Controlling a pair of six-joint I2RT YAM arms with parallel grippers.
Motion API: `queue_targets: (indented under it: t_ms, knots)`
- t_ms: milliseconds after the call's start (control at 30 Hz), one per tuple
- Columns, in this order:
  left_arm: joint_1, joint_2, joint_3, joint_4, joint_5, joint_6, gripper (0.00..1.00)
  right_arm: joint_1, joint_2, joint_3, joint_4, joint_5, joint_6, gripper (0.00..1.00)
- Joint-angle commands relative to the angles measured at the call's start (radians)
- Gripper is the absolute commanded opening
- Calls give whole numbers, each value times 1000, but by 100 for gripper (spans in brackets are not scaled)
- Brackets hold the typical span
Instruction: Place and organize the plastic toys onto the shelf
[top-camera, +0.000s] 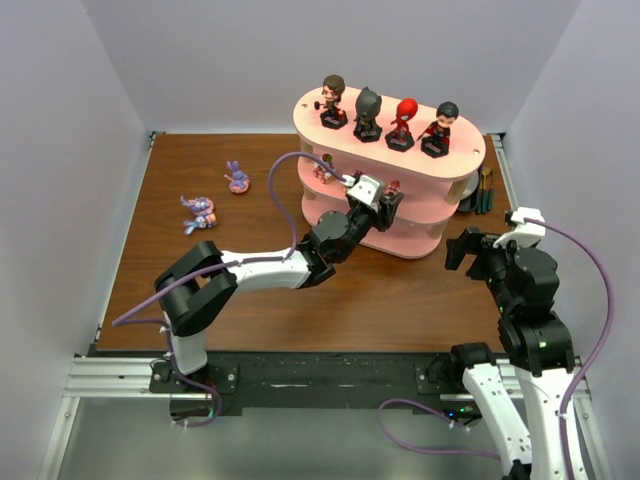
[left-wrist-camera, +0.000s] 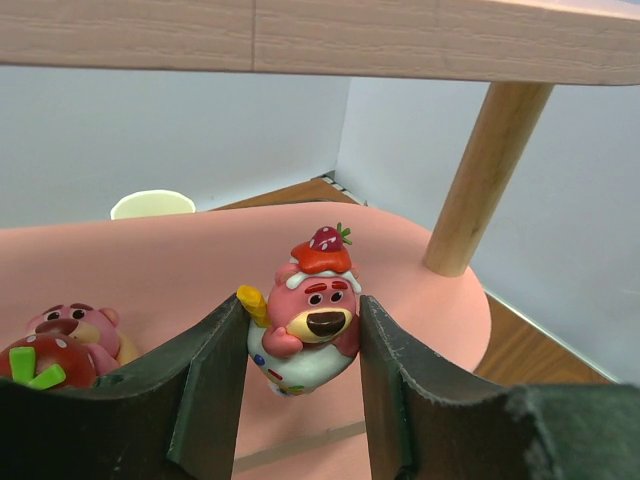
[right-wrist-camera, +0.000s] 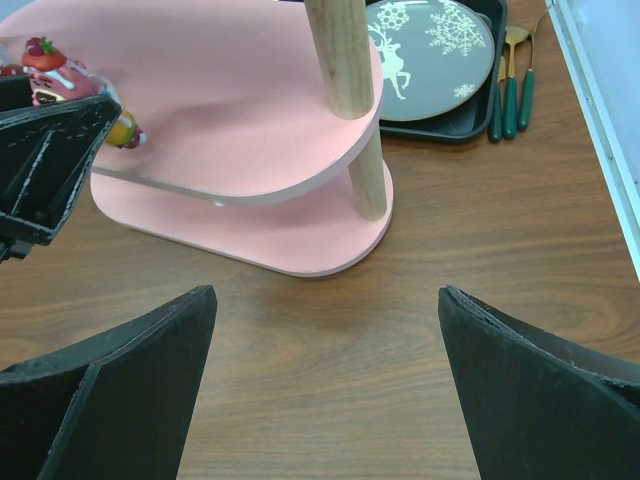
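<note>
**Pink bear pinched in my left hand, on the shelf's middle board**

My left hand (left-wrist-camera: 302, 335) is closed on the pink bear (left-wrist-camera: 308, 325), a glossy little figure with a strawberry hat, a rounded white base and a yellow piece at its side. It leans between my fingers over the middle board (left-wrist-camera: 180, 255) of the shelf (top-camera: 400, 240), and I cannot tell whether its base sits flat. If I let go while it is tilted, I expect it to roll or topple. My left finger is also close to the second bear (left-wrist-camera: 65, 335) and could knock it. The post (left-wrist-camera: 485, 180) and the board above leave me little room to withdraw. My right hand (right-wrist-camera: 325, 300) hangs wide open and empty over the desk (right-wrist-camera: 500, 260).
</note>
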Motion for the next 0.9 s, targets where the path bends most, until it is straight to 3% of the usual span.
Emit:
queue_targets:
  t_ms: [0,867]
  knots:
    - [12,22,53,99,-14,0,0,11,-8,-9,21,25,-14,96]
    - [26,114,126,88,-54,35,0,23,-38,-35,38,-7,-37,96]
